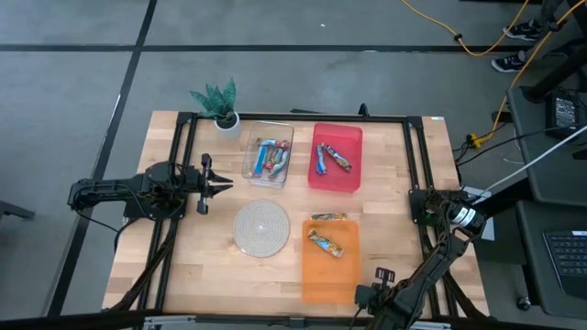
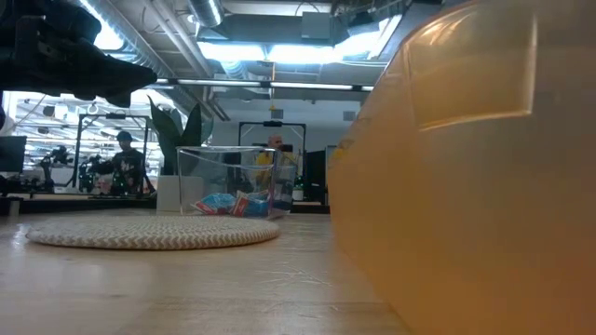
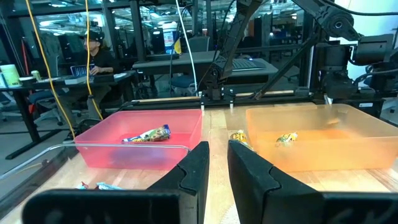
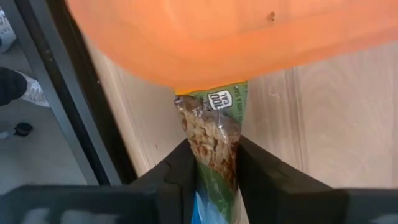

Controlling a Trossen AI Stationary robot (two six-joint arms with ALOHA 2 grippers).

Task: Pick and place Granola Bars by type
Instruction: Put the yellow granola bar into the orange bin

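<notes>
The right gripper (image 4: 214, 177) has its 2 dark fingers pressed against the sides of a granola bar (image 4: 214, 134) with a green and clear wrapper, so it holds that bar, at the near right corner of the table just beside the orange bin (image 1: 328, 275); in the high view the gripper itself is hard to make out among the arm's links, so how high it sits I cannot tell. In the right wrist view the bar's far end lies under the orange bin's rounded edge, touching it or very nearly so. That is the main risk as I judge it: if the arm lifts or swings without first drawing clear, the wrapper could catch on the bin, twist in the fingers and slip out, or nudge the bin across the wood. The grip sits on the bar's lower part, and a shiny wrapper may slide under a narrow pinch. Sorting could also go wrong: the orange bin already holds 1 bar (image 1: 326, 243), with another (image 1: 328, 217) lying at its far edge, the red bin (image 1: 335, 158) holds 2, and the clear bin (image 1: 266, 151) several blue ones, so a misjudged type would land in the wrong bin. The left gripper (image 1: 220, 184) waits above the table's left side near the woven mat (image 1: 260, 226), fingers narrow, holding nothing.
</notes>
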